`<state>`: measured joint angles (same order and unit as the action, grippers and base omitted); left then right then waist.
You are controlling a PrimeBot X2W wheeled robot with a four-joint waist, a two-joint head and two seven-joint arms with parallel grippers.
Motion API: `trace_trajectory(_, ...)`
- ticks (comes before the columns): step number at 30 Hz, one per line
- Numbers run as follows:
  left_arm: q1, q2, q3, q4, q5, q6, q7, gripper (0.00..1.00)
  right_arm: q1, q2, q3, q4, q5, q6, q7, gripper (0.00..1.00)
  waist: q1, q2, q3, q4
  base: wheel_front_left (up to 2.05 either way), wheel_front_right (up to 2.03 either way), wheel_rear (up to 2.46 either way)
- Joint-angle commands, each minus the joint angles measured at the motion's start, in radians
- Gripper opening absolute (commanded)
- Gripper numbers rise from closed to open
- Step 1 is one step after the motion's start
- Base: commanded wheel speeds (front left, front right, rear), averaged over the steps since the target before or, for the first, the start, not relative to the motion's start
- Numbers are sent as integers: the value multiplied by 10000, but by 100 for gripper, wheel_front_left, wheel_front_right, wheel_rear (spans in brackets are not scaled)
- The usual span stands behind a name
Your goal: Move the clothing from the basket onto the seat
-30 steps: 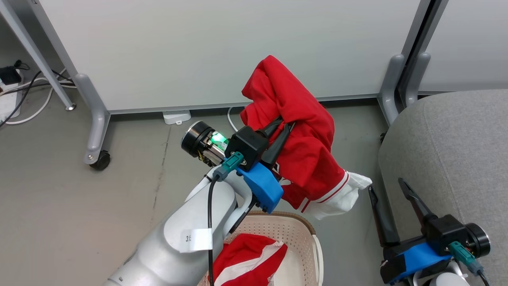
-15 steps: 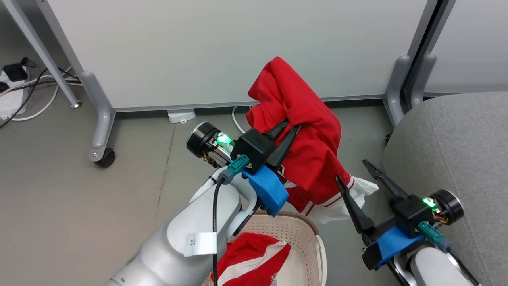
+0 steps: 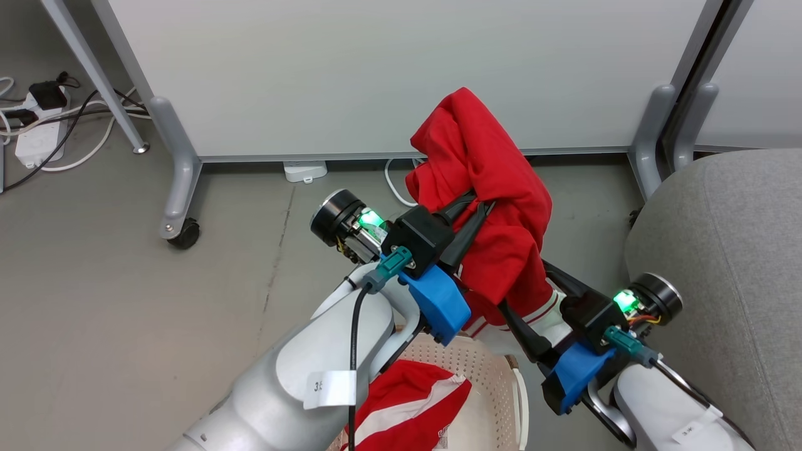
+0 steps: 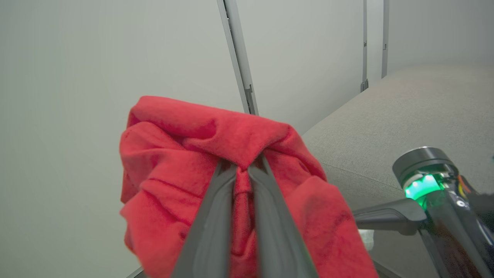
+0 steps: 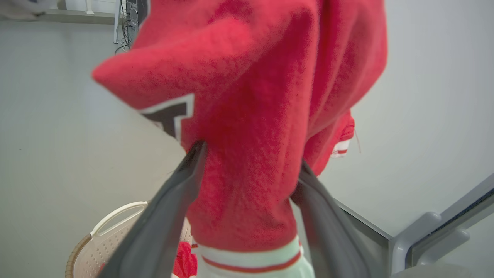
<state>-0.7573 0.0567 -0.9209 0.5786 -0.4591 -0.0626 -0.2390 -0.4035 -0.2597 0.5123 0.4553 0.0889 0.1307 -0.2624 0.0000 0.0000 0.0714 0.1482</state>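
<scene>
My left gripper point(image 3: 482, 203) is shut on a bright red garment point(image 3: 489, 188), holding it bunched in the air above the floor; in the left wrist view its fingers point(image 4: 216, 216) pinch a fold of the red garment point(image 4: 185, 154). My right gripper point(image 3: 523, 288) is open, its fingers either side of the garment's lower part near the white-striped cuff. In the right wrist view the red garment point(image 5: 251, 96) hangs between the spread fingers point(image 5: 170, 200). A second red garment point(image 3: 413, 401) lies in the cream basket point(image 3: 485, 382) under my left forearm. The grey seat point(image 3: 739, 250) is at the right.
A white partition stands behind on grey legs, one with a caster wheel point(image 3: 185, 235). A power strip and cables point(image 3: 37, 131) lie on the floor at the far left. A small white adapter point(image 3: 305, 170) sits at the partition's foot.
My right gripper has swung left from beside the seat, and its open fingers now straddle the hanging garment's lower part. The left gripper keeps its hold. The head view has shifted slightly.
</scene>
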Motion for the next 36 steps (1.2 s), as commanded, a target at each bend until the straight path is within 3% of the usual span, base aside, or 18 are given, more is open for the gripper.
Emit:
trace_trajectory(1,-154,-19,-45,-50,-72,-9,-46,0,-281,10,109,135,84,1,-37,100,0,0,14,29,0,0,0)
trace_trajectory(4,-202,-37,-123,-50,-102,14,-69,0,-518,132,272,343,181,1,-37,100,0,0,15,59,0,0,0)
trace_trajectory(5,-213,-39,-136,-42,-127,19,-74,0,-559,168,311,407,240,1,-38,46,0,0,11,67,0,0,0)
trace_trajectory(6,-222,-42,-151,-36,-143,33,-80,0,-619,190,360,480,287,1,-37,46,0,0,7,75,0,0,0)
trace_trajectory(7,-230,-44,-164,-31,-156,52,-90,0,-668,218,405,527,328,1,-37,0,0,0,0,79,0,0,0)
trace_trajectory(36,-395,-61,-429,222,-394,173,-212,0,-559,272,434,434,496,1,-38,0,0,0,-47,-2,0,0,0)
